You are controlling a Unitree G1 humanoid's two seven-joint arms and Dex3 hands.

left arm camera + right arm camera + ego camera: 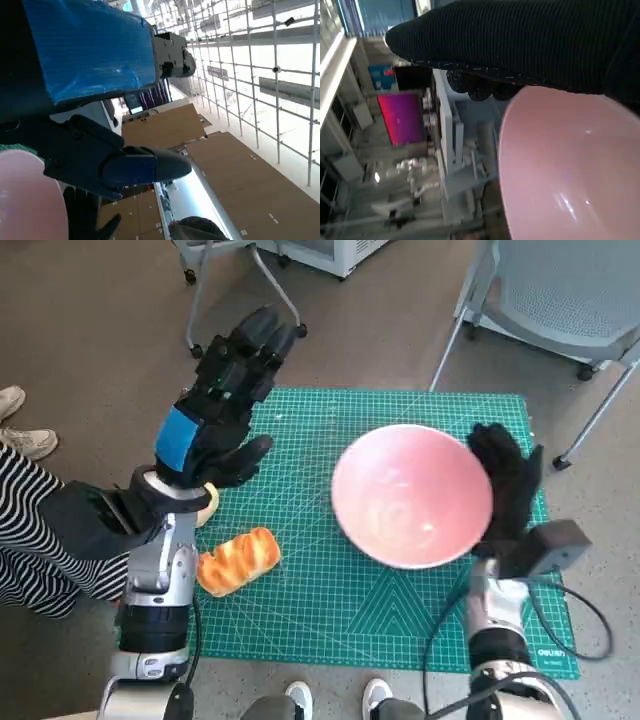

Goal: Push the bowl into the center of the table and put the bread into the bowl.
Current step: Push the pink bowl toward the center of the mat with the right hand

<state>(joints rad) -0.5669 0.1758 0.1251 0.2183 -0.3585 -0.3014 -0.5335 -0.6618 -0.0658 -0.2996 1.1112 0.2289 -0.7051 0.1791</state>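
Observation:
A pink bowl (412,495) sits right of the middle of the green mat (330,630), empty; it also shows in the right wrist view as the bowl (570,170) and partly in the left wrist view as the bowl (27,200). My right hand (508,478) in its black glove lies flat against the bowl's right rim; the glove (530,40) fills the upper part of the right wrist view. A golden bread loaf (238,560) lies at the mat's left edge. My left hand (225,405) hovers raised above the mat's far left, fingers spread, holding nothing, well away from the bread.
A person in striped clothing (30,530) sits at the left, with shoes (25,430) on the floor. Chair legs (240,290) stand beyond the table, and a grey chair (570,290) at the far right. A cable (560,620) hangs by my right wrist.

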